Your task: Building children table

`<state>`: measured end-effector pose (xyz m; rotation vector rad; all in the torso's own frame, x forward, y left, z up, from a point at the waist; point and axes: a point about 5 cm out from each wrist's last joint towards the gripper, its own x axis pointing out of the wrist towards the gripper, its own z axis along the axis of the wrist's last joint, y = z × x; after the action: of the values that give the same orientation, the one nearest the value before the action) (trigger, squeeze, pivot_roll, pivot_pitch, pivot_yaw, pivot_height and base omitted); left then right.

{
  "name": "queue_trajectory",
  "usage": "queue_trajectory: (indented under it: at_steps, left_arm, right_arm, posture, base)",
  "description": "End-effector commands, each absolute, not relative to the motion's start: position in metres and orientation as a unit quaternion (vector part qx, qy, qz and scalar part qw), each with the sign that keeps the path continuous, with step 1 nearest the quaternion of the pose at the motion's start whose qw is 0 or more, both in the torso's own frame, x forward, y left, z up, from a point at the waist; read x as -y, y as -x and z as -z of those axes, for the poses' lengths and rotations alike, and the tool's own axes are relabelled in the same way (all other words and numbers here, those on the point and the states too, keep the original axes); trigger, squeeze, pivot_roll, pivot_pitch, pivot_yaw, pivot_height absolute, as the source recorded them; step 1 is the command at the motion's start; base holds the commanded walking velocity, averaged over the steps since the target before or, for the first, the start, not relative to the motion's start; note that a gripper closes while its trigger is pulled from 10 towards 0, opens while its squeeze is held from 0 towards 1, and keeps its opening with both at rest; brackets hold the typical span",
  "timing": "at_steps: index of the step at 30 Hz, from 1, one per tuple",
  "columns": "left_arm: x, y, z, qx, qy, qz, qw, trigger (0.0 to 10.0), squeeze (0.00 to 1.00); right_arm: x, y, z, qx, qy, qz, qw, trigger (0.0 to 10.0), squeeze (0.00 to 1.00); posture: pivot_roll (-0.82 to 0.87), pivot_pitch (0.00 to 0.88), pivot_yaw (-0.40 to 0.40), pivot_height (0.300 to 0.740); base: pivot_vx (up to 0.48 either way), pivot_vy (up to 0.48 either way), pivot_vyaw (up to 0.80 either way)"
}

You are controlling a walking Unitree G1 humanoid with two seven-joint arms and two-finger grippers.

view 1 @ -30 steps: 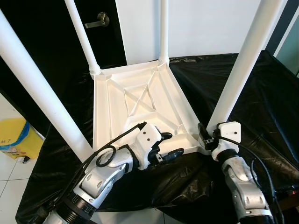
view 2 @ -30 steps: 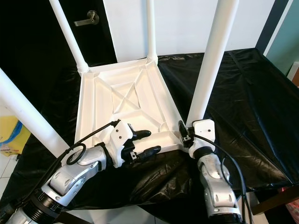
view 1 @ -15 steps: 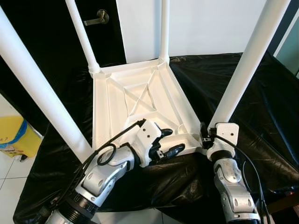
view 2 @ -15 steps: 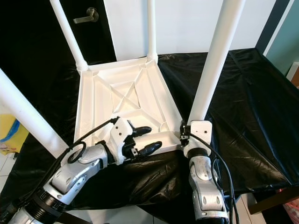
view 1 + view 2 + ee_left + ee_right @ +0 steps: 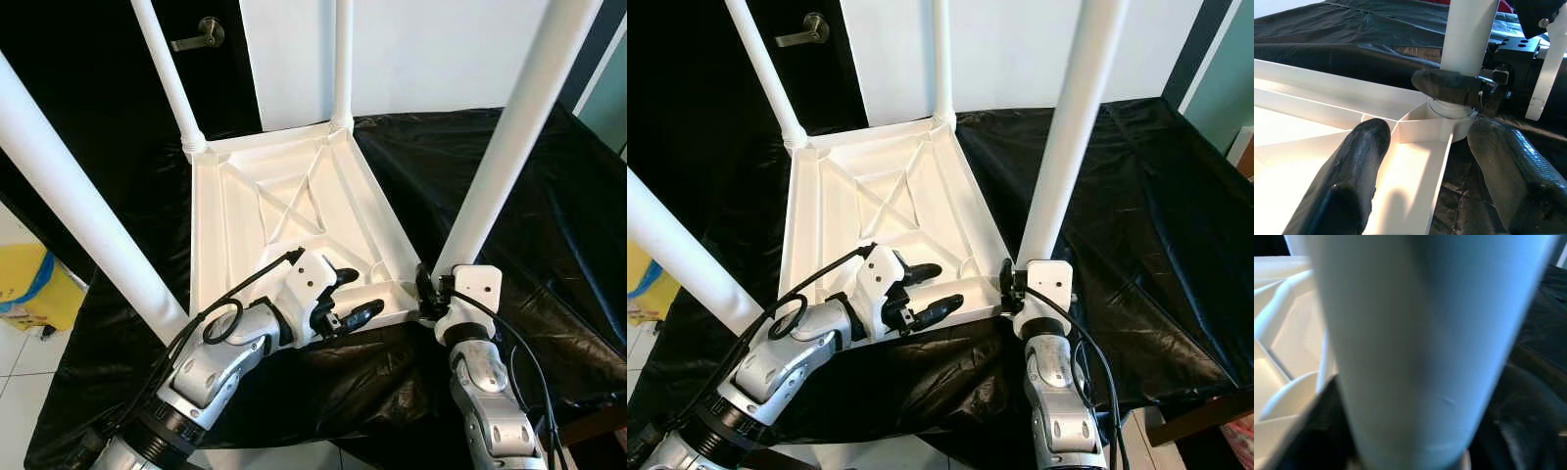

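**Gripping the near-right leg of the upturned children's table**

Lying upside down on the black-covered tabletop (image 5: 549, 186): white children's table (image 5: 284, 211), ribbed underside up, four white legs pointing up from its corners; far-left leg (image 5: 167, 78) and far-right leg (image 5: 341, 59) seated in the far corners, near-left leg (image 5: 78, 206) rising at the left edge, near-right leg (image 5: 509, 137) standing in the near-right corner socket.

Straddling the near rim of the table just left of that socket: left tool (image 5: 351, 297), fingers spread and released, one finger (image 5: 1359, 161) over the inner tray, the other outside the rim above the black cover; clamping nothing.

Pressed against the base of the near-right leg just above the socket: right tool (image 5: 1012, 287), clenched around the leg; in the left wrist view, one black finger (image 5: 1447, 87) wrapped across the leg's foot; leg seen blurred and very close in the right wrist view.

Behind the tabletop: white wall, dark door with a metal handle (image 5: 196, 37); on the floor at the left, a yellow bin (image 5: 24, 284).
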<state>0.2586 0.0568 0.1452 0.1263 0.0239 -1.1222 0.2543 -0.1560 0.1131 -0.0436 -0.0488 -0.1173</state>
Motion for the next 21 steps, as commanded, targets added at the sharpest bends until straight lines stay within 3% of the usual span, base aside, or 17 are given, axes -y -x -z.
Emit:
queue_trajectory:
  at_steps: [1,11,12,21]
  left_arm:
    - [-0.056,-0.254,-0.145,-0.014,-0.064,0.587,0.807,10.0,0.0]
    - [-0.057,-0.254,-0.145,-0.015,-0.065,0.589,0.805,10.0,0.0]
    - [-0.057,-0.254,-0.145,-0.015,-0.066,0.589,0.805,10.0,0.0]
    - [-0.058,-0.254,-0.145,-0.016,-0.068,0.592,0.803,10.0,0.0]
  right_arm:
    - [0.157,-0.253,-0.113,0.021,0.02,0.058,0.998,10.0,1.0]
    - [0.162,-0.25,-0.118,0.037,0.02,0.025,0.999,10.0,1.0]
    - [0.163,-0.249,-0.119,0.042,0.019,0.008,0.999,10.0,0.0]
    - [0.174,-0.25,-0.126,0.064,0.038,-0.083,0.994,10.0,0.0]
  posture:
    - [-0.21,0.041,0.04,0.74]
    - [-0.21,0.042,0.044,0.74]
    - [-0.21,0.042,0.045,0.74]
    - [-0.21,0.037,0.052,0.74]
  base:
    - [0.0,0.0,0.0]
    - [0.0,0.0,0.0]
    - [0.0,0.0,0.0]
    - [0.0,0.0,0.0]
